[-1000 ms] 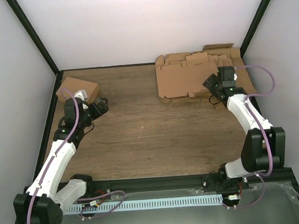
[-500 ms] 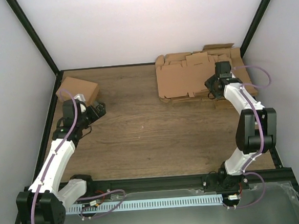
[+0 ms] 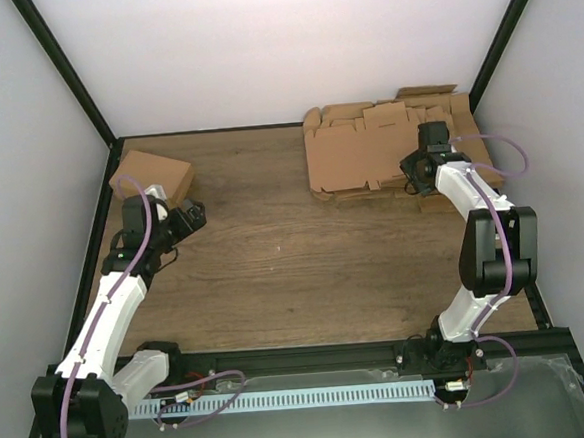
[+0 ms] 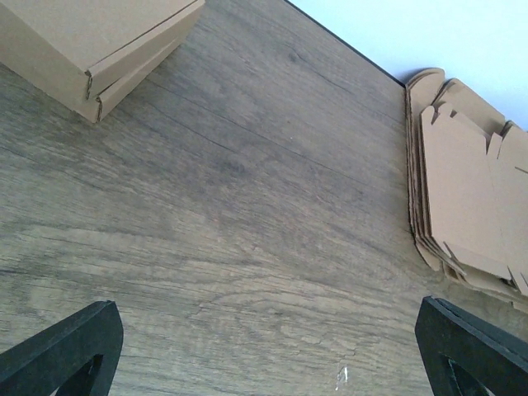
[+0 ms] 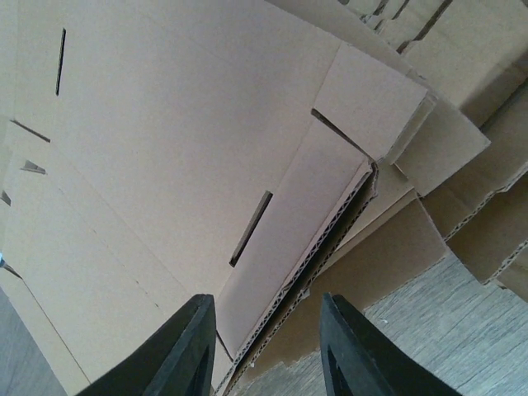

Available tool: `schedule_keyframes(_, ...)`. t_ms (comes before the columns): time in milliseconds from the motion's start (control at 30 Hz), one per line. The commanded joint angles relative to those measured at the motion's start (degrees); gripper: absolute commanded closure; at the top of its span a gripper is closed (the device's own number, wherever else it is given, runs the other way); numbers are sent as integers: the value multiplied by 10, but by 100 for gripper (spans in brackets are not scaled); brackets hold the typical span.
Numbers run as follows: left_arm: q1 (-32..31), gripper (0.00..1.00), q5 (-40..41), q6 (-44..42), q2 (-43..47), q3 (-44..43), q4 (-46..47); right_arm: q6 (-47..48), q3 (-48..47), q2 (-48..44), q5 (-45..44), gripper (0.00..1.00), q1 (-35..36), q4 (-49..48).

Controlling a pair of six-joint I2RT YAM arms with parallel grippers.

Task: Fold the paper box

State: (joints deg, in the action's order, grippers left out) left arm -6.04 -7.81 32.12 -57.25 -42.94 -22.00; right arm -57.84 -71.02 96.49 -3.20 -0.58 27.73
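My right gripper (image 3: 414, 170) is open at the near right edge of the thick pile of flat brown blanks (image 3: 368, 154). In the right wrist view its fingers (image 5: 186, 351) straddle the corrugated edge of the top blank (image 5: 190, 140), which stands slightly lifted off the sheets below. No single die-cut sheet lies apart from the pile. My left gripper (image 3: 193, 212) is open and empty over bare wood near the left side; it is open wide in the left wrist view (image 4: 268, 367).
A folded shallow brown box (image 3: 151, 174) sits at the far left corner, just behind my left gripper, and shows in the left wrist view (image 4: 91, 41). The pile also shows there (image 4: 462, 190). Black frame rails and white walls bound the wooden table (image 3: 296, 269).
My right arm has come down and pushed the gripper a little further onto the pile's edge. My left gripper has drawn back slightly from the folded box.
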Motion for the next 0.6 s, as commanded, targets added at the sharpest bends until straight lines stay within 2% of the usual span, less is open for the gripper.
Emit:
schedule_keyframes(0,2,0,2,-9,1,4,0,-14,-6,-3,-27,64,-5,-6)
schedule_keyframes(133,2,0,3,-9,4,6,0,-19,-11,4,-32,69,-6,-8)
schedule_keyframes(567,2,0,5,-10,9,10,0,-35,-12,28,-30,68,-6,-4)
